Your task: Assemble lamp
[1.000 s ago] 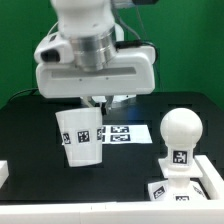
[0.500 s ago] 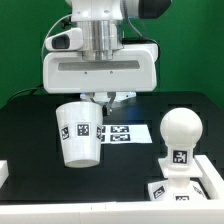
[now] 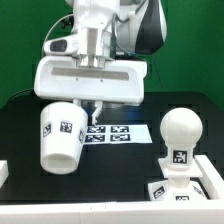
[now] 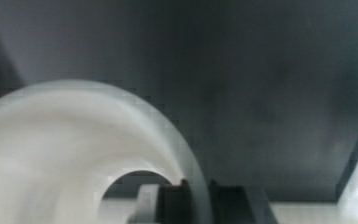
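My gripper (image 3: 91, 106) is shut on the rim of the white tapered shade (image 3: 60, 136). It holds the shade tilted above the black table at the exterior view's left, with tags showing on its side. In the wrist view the shade's curved wall (image 4: 87, 140) fills the lower left, and its thin rim sits clamped between my two dark fingers (image 4: 149, 200). The round-headed bulb (image 3: 180, 130) stands upright on the blocky base (image 3: 186, 186) at the exterior view's right, well apart from the shade.
The marker board (image 3: 117, 134) lies flat on the black table just behind and beside the shade. A white bracket (image 3: 3, 174) sits at the exterior view's left edge. A green wall stands behind.
The hand has moved toward the exterior view's left and come lower. The shade has swung with it, tilting further and shifting left. The bulb and base have not moved.
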